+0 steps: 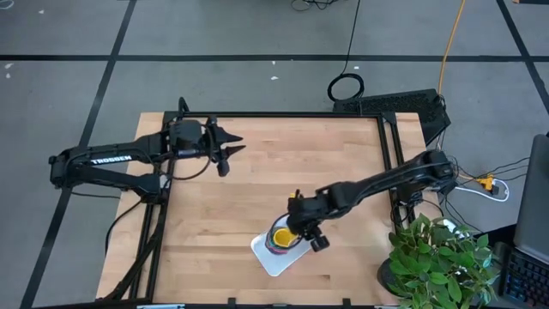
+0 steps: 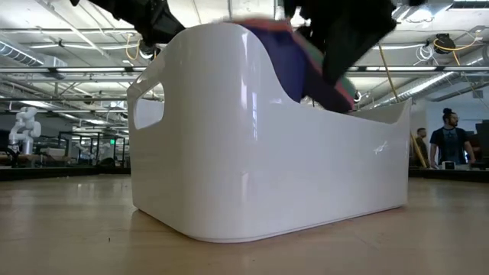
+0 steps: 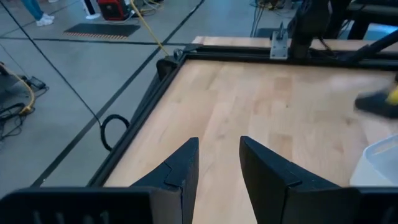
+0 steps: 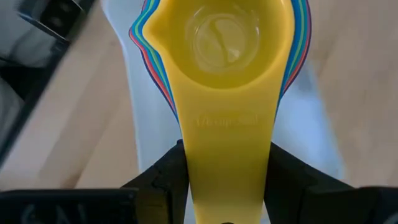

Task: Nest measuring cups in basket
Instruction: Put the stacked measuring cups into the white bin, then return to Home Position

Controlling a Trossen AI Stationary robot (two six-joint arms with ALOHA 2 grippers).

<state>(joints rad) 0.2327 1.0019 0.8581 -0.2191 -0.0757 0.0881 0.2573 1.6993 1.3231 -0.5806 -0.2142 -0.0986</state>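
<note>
The measuring cups [image 1: 281,235] form one nested stack with the yellow cup [image 4: 221,43] on top; red, blue and green rims show around it. The stack is at the white basket [image 1: 273,256], near the table's front edge. In the low view a navy cup [image 2: 306,69] shows above the basket's low wall [image 2: 267,168]. My right gripper [image 4: 227,186] is shut on the stack's handles. My left gripper [image 1: 233,153] hangs open over the table's far left part, with nothing between its fingers [image 3: 180,174]. My right gripper pinches the yellow cup's flat handle [image 4: 227,143] by its two long edges, one finger [image 4: 165,177] on each side. It comes slanting down from the table's right, along the handle. Any handles under the yellow one are hidden. The bowls sit over the basket; whether they rest on its floor does not show.
Bare wooden tabletop [image 1: 283,163] lies between the two arms, inside a black frame [image 1: 386,154]. A potted plant [image 1: 437,257] stands off the table's near right corner. People stand in the room beyond the table [image 2: 451,137].
</note>
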